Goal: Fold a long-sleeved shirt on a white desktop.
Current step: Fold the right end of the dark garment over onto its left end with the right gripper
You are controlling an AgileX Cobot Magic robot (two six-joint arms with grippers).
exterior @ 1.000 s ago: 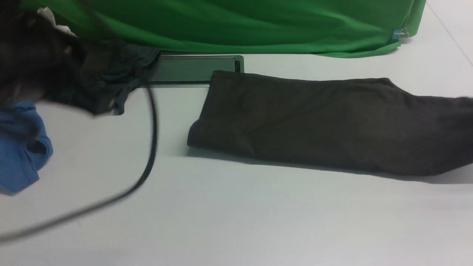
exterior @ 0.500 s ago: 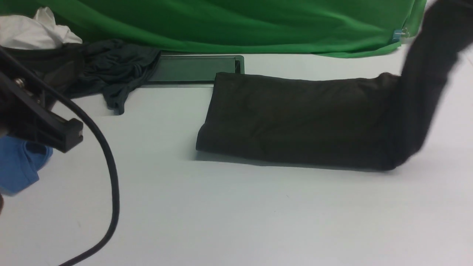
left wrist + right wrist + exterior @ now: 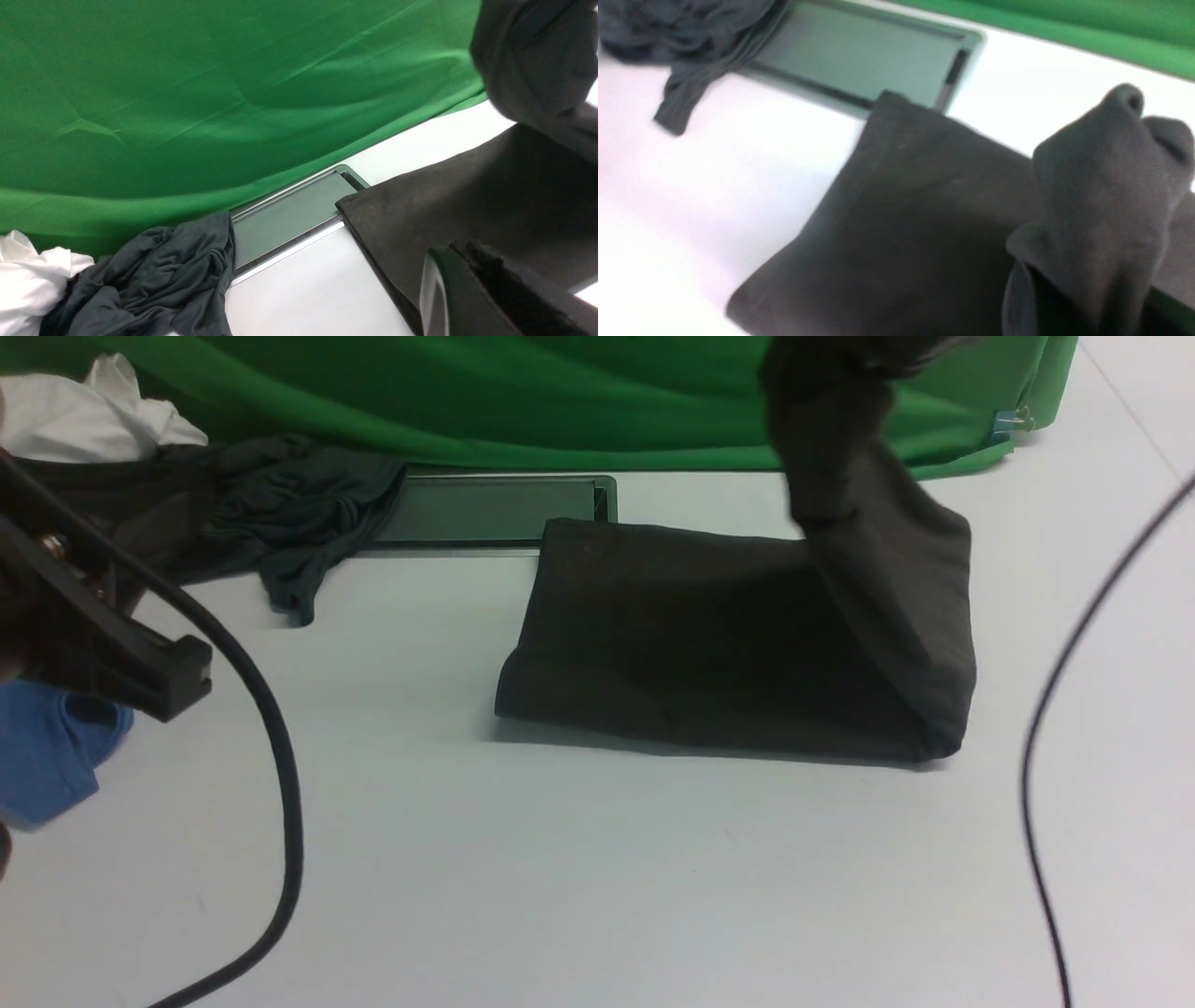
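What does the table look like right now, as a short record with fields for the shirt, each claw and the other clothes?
shirt: long-sleeved shirt partly folded on the white desktop, its right end lifted above the rest
right claw: at the top edge of the front view; shirt fabric bunched at it in its wrist view
left claw: shut, holding nothing, off to the left
other clothes: dark grey garment, blue tee, white cloth
backdrop: green cloth

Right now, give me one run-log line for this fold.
step: final fold | shirt: right end lifted over the flat part | right claw: shut on shirt | left claw: shut, holding nothing | table
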